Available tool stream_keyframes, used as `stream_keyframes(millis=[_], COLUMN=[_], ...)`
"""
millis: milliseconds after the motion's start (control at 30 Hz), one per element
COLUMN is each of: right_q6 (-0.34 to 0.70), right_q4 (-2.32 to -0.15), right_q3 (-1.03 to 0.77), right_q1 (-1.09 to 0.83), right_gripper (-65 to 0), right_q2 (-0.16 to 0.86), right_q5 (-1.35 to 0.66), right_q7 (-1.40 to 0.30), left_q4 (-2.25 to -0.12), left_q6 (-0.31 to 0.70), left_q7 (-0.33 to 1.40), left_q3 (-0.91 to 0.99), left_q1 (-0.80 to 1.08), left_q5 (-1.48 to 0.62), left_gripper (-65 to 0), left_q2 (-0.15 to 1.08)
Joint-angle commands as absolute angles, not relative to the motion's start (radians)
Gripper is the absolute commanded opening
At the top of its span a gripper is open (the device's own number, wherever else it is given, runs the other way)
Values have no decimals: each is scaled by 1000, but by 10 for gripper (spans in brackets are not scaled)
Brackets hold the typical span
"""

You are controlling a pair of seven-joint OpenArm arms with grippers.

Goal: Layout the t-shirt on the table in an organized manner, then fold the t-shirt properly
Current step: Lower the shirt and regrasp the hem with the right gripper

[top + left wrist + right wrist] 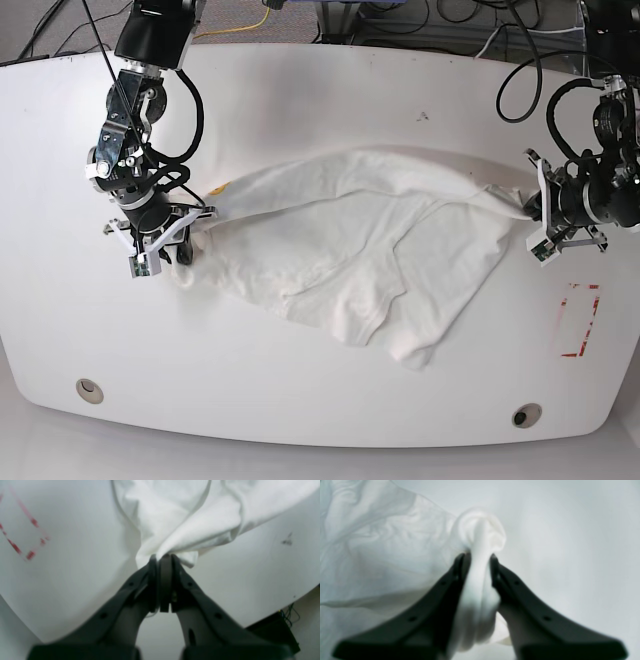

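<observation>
The white table (pixel 320 400) carries a rumpled white t-shirt (pixel 350 250) spread across its middle, a red tape rectangle (pixel 579 320) near its edge, and two grommet holes (pixel 89 389).

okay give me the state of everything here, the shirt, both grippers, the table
t-shirt: crumpled, stretched between both grippers, not laid flat, unfolded.
left gripper: shut on a bunch of t-shirt edge.
right gripper: closed around a thick wad of t-shirt.
table: bears the t-shirt's middle.

Even, bright light with soft shadows; both wrist views blurred.
</observation>
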State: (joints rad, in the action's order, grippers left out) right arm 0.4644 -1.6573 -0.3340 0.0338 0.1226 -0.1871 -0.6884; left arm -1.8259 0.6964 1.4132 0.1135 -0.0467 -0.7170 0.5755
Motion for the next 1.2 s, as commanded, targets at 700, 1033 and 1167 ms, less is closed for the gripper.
stream_keyframes(millis=[700,1033,1167], right_q6=[444,441,447], right_q4=[-2031,-1937,-1814], right_q3=[-432,-438,-435], right_q1=[-214,-22,90], right_gripper=[0,0,0], right_q2=[130,136,136], right_q5=[-206,-197,-199], right_q7=[-688,-694,-694], left_q4=[-1845,-1842,-1842], left_q6=[698,698,698], left_q7=[1396,1396,1396], left_q3=[127,125,127], left_q1=[36,50,51], left_q5=[-719,-719,-719], left_gripper=[-646,-646,-646], left_q2=[631,661,665])
